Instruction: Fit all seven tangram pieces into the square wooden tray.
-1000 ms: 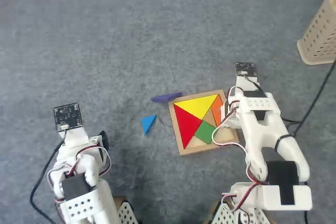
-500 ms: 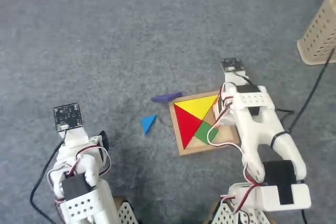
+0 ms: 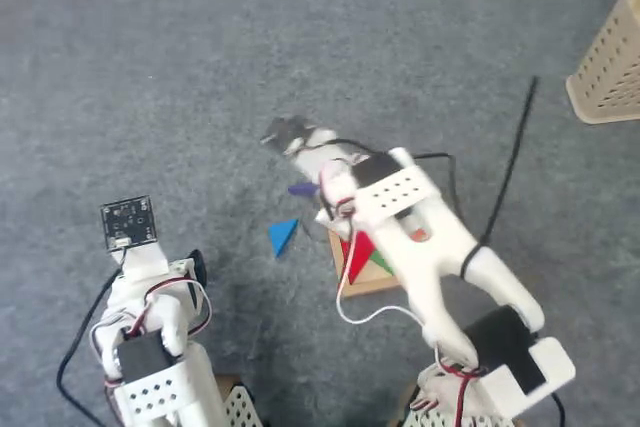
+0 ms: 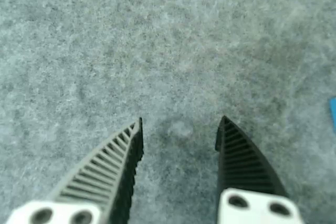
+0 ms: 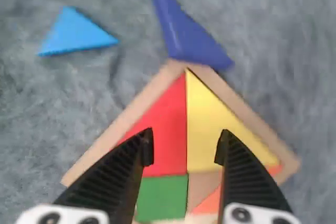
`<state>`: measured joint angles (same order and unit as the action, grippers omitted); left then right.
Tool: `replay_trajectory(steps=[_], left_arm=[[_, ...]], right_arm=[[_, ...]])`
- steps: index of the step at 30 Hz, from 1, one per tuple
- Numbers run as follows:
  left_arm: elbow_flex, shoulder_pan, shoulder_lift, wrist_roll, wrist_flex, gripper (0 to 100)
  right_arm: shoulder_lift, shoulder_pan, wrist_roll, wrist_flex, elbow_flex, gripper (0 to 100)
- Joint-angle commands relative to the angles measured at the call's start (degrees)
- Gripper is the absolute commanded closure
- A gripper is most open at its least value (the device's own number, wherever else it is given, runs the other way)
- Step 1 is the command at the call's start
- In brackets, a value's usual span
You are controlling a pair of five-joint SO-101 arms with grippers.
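**Right fingers (image 5: 126, 174) spread and empty above the tray (image 5: 113, 129) corner**
Left fingers (image 4: 113, 174) are spread too, well apart from the tray. The purple piece (image 5: 186, 35) lies against that corner and the blue triangle (image 5: 73, 32) is near it. Both look light, stiff and thin: pinch opposite edges.

- Desk (image 3: 200, 77): covered in grey cloth like felt or carpet, matt, with a fuzzy nap.
- Tray (image 5: 114, 125): pale bare wood, matt, with a smooth rim.
- Pieces: flat, smooth faces in solid even colour, matt to faintly satin. This applies to the red piece (image 5: 165, 124), yellow piece (image 5: 215, 124), green piece (image 5: 163, 198), orange piece (image 5: 207, 203), light blue triangle (image 5: 73, 32) and dark blue piece (image 5: 186, 38). The material under the colour cannot be told.
- Left pincer (image 4: 181, 120): fingers (image 4: 113, 174) are black plastic, matt and ribbed, on white plastic mounts.
- Right pincer (image 5: 187, 131): same black ribbed plastic on white mounts.
- Right arm (image 3: 430, 242) and left arm (image 3: 150, 347): white plastic shells, smooth, with a slight sheen.
- Cable (image 3: 512, 162): black, with a smooth sheath.
- Basket (image 3: 610, 57): beige plastic with a perforated wall.
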<state>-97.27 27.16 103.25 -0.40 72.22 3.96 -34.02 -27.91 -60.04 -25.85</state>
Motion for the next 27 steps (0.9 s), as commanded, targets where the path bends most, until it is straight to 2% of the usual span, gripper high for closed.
replay_trajectory(steps=[1,11,16,25,27], left_arm=[[0.7,0.3,1.1,-0.4,0.2,78],[0.7,0.3,1.1,-0.4,0.2,78],[0.7,0.3,1.1,-0.4,0.2,78],[0.7,0.3,1.1,-0.4,0.2,78],[0.7,0.3,1.1,-0.4,0.2,78]], right_arm=[[0.7,-2.9,-9.7,8.3,3.5,80.0],[-8.3,-5.1,-18.7,18.0,3.9,80.0],[-12.5,-5.0,-19.1,23.2,4.0,80.1],[-18.9,-0.8,-18.8,24.3,8.8,80.8],[-20.6,-0.3,-17.9,24.2,9.8,85.0]])
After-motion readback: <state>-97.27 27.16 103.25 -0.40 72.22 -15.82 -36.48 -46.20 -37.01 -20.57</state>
